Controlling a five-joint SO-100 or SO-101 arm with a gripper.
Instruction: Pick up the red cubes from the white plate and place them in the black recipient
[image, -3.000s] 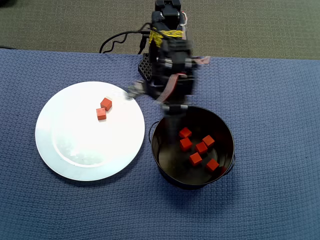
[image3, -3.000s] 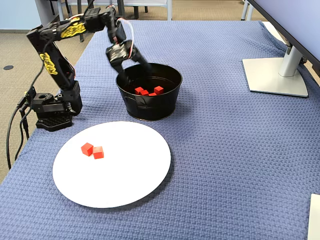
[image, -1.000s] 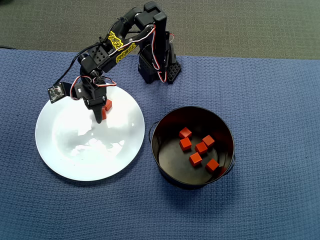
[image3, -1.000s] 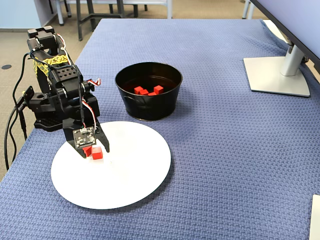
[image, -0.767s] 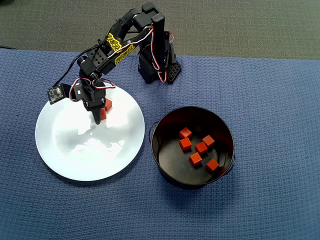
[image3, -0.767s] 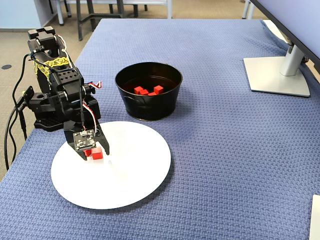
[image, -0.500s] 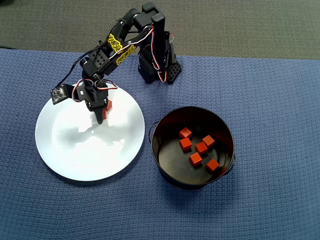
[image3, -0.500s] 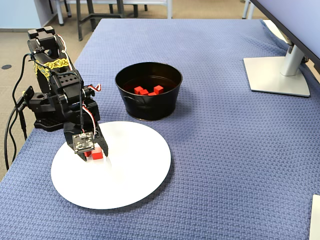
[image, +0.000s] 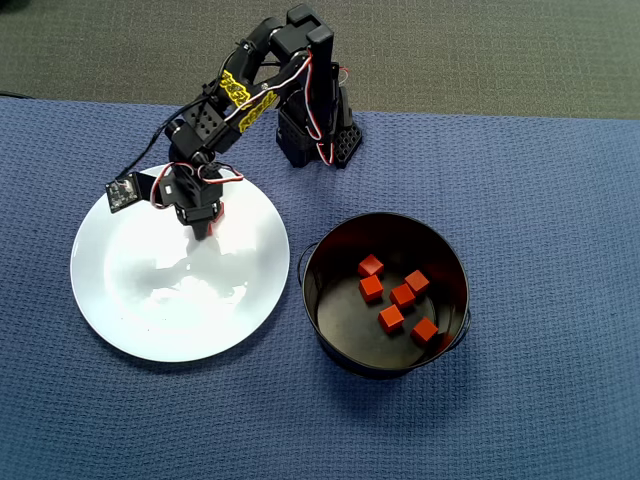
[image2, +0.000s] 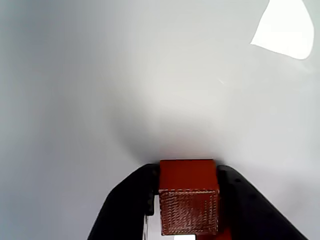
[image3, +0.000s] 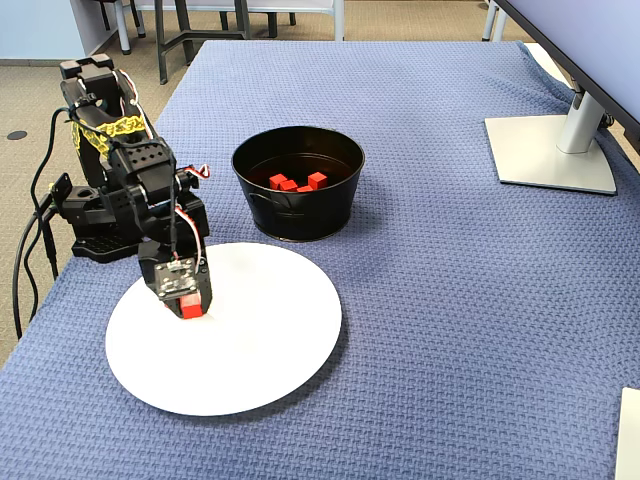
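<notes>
Since one second earlier, the gripper (image2: 189, 222) has closed from straddling to clamped on one red cube (image2: 188, 196) resting on the white plate (image: 150, 300), near the plate's rim toward the arm base, positioned for lifting. Six cubes (image: 392, 318) lie inside the black recipient (image: 320, 330), beside the plate on the bench (image: 540, 200). Any second plate cube is hidden behind the gripper.
</notes>
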